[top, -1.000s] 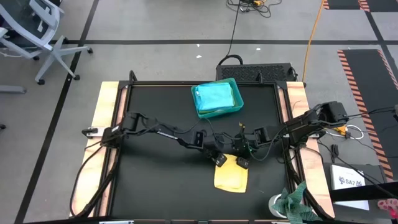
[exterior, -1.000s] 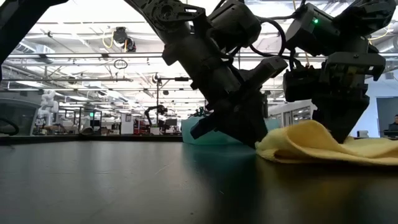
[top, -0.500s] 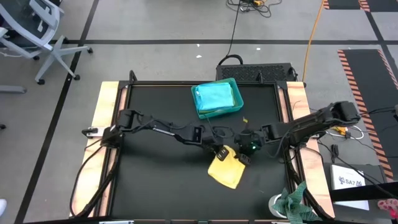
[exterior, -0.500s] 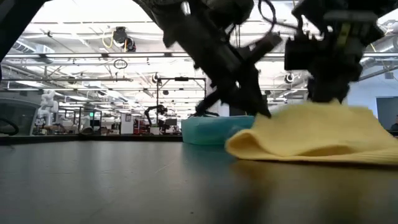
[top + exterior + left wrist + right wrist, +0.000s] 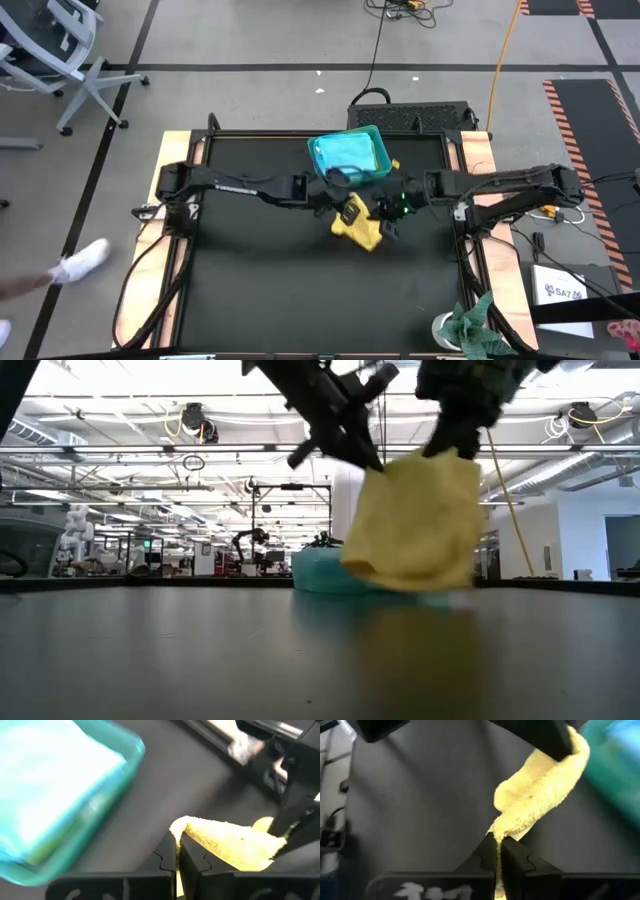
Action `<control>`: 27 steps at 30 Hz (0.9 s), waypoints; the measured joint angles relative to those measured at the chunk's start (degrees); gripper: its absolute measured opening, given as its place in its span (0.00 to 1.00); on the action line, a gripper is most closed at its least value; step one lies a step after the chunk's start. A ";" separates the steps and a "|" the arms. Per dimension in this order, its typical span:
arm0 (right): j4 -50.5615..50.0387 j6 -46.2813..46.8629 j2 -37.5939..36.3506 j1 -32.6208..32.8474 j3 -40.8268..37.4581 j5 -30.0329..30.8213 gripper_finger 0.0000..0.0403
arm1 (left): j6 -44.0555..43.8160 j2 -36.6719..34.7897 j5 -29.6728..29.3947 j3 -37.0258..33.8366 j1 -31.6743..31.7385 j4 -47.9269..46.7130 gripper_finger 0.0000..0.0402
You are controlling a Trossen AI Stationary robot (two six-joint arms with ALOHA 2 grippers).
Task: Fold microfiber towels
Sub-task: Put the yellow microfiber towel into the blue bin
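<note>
A yellow microfiber towel (image 5: 358, 228) hangs bunched between my two grippers, just near of the teal tray (image 5: 380, 160). A turquoise towel (image 5: 340, 155) lies in that tray. My left gripper (image 5: 345, 212) is shut on the yellow towel's left side and my right gripper (image 5: 385, 218) on its right side. In the low view the yellow towel (image 5: 415, 520) hangs clear above the black tabletop (image 5: 200, 650). My left gripper pinches a folded upper edge of the yellow towel (image 5: 184, 826) between its two fingers, slanting down from the table's left. The towel hangs below, off the table. My right gripper pinches a corner of the towel (image 5: 496, 832) between its two fingers, slanting down from the table's right. The cloth sags slack toward the other gripper.
A mottled green-and-white rag (image 5: 470, 325) lies at the table's near right corner. A person's shoe (image 5: 80, 260) shows on the floor left of the table. The black tabletop (image 5: 250, 290) lies bare on the near left.
Both grippers have risen and gone toward the far edge and the tray, carrying the yellow towel. The towel lay spread on the table near the front; it now hangs bunched and lifted clear.
</note>
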 joint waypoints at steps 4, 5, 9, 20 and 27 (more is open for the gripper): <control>-2.00 -6.51 -0.04 -5.81 5.39 0.07 0.00 | 2.59 -3.87 -3.35 0.11 2.28 -0.85 0.00; -2.16 -7.69 -0.05 -7.39 6.43 0.03 0.00 | 3.31 -4.66 -3.92 0.11 2.78 -1.73 0.00; -2.16 -10.34 -0.04 -12.90 10.21 -0.04 0.00 | 5.90 -7.00 -4.76 0.10 5.22 -2.33 0.00; 3.24 -13.10 8.31 -16.29 13.92 -1.88 0.00 | 12.02 -8.14 -3.57 0.11 12.45 -2.09 0.00; 14.31 -12.13 14.41 -18.75 13.94 -1.76 0.00 | 17.42 -8.14 -0.38 0.23 18.01 -2.10 0.00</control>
